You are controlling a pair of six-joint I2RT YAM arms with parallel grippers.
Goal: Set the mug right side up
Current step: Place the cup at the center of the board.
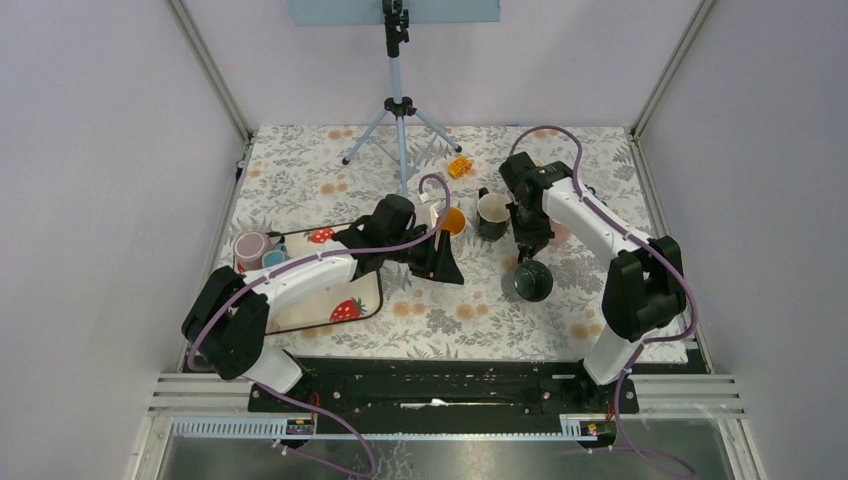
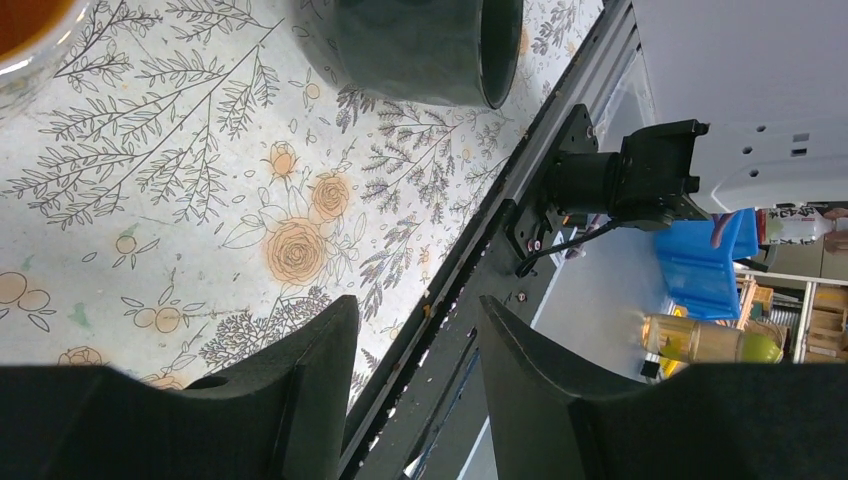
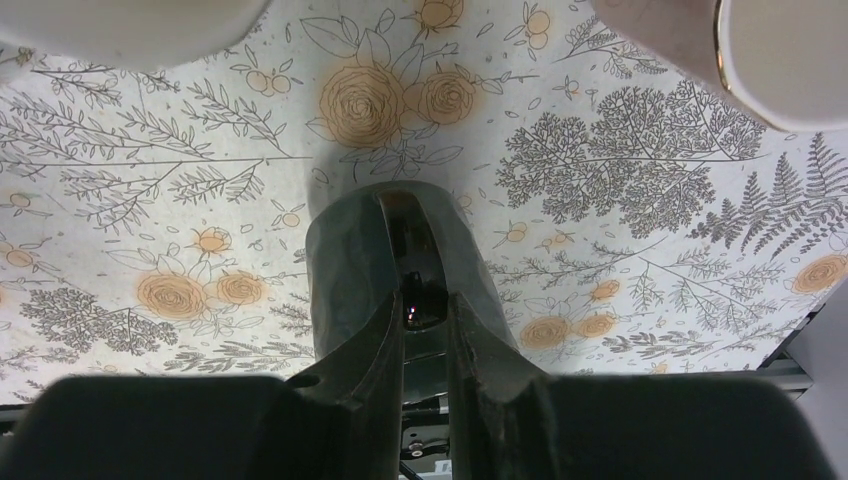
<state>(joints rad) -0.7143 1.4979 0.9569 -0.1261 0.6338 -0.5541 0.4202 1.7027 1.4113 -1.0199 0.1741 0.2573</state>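
On the flowered cloth [image 1: 440, 315], right of centre, sits the dark green mug [image 1: 533, 282]; from above I cannot tell which way its mouth faces. Just beyond it an orange cup [image 1: 453, 220] and a white-lined dark cup [image 1: 492, 208] stand mouth up. A pink mug [image 1: 250, 247] and a small blue cup [image 1: 273, 258] sit at the left end of the strawberry tray [image 1: 372, 300]. The right gripper [image 3: 425, 315] pinches the mug's handle [image 3: 415, 250]. The left gripper [image 2: 417, 320] hangs spread, holding nothing.
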